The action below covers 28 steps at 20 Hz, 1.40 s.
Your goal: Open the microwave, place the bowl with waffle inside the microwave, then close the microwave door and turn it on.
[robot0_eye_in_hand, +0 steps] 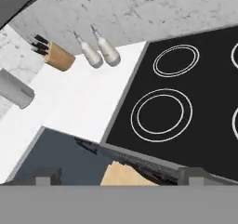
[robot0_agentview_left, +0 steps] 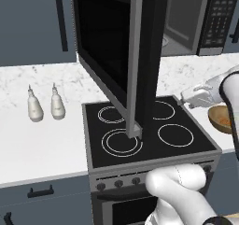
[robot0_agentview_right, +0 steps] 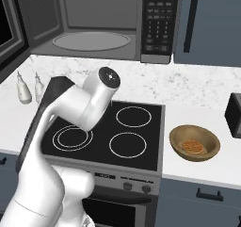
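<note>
In the left base view the large black glass-fronted microwave door [robot0_agentview_left: 116,51] stands swung wide, its grey edge facing the camera, long axis upright.

In the right base view the shallow round brown wooden bowl with waffle [robot0_agentview_right: 194,143] sits on the white marble surface [robot0_agentview_right: 207,103], just right of the black four-ring stove [robot0_agentview_right: 117,132]; the wide black microwave [robot0_agentview_right: 108,21] gapes above.

In the hand view the tool's [robot0_eye_in_hand: 118,177] tips barely show; its spread cannot be judged.

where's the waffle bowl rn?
The bowl with waffle sits on the white counter just right of the stove in the right base view, left of a dark appliance; the left base view catches it at its right edge.
</note>
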Motion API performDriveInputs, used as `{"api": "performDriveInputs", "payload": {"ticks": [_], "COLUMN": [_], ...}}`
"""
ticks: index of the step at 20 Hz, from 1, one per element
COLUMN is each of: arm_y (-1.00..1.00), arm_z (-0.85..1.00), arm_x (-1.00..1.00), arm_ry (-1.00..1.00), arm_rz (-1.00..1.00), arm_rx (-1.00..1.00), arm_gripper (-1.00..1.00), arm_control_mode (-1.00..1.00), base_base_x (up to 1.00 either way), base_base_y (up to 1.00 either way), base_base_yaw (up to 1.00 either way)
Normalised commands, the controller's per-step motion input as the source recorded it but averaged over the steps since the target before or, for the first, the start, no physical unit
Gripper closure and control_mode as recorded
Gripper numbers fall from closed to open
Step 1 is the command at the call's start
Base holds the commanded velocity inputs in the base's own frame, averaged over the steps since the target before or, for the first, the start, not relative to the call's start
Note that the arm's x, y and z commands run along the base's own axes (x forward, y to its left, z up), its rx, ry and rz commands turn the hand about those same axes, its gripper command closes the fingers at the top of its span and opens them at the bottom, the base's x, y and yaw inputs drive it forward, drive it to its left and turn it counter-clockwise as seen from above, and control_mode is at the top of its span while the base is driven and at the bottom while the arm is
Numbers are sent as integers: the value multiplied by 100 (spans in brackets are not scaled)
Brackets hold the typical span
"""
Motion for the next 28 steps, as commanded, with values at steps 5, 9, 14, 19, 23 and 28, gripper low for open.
{"api": "performDriveInputs", "payload": {"ticks": [5, 9, 14, 19, 23, 28], "arm_y": [-98, -96, -98, -76, -60, -47], "arm_z": [-92, -78, -41, -1, -21, -32], "arm_x": [100, 96, 79, 27, 25, 16], "arm_ry": [0, 1, 16, 39, 22, 3], "arm_rz": [-30, -33, -37, -27, -13, -3], "arm_rx": [-37, -39, -41, -19, -2, 2], "arm_gripper": [-100, -100, -100, -100, -100, -100], "arm_control_mode": [-100, -100, -100, -100, -100, -100], "base_base_x": [0, 0, 0, 0, 0, 0], "base_base_y": [0, 0, 0, 0, 0, 0], "base_base_yaw": [0, 0, 0, 0, 0, 0]}}
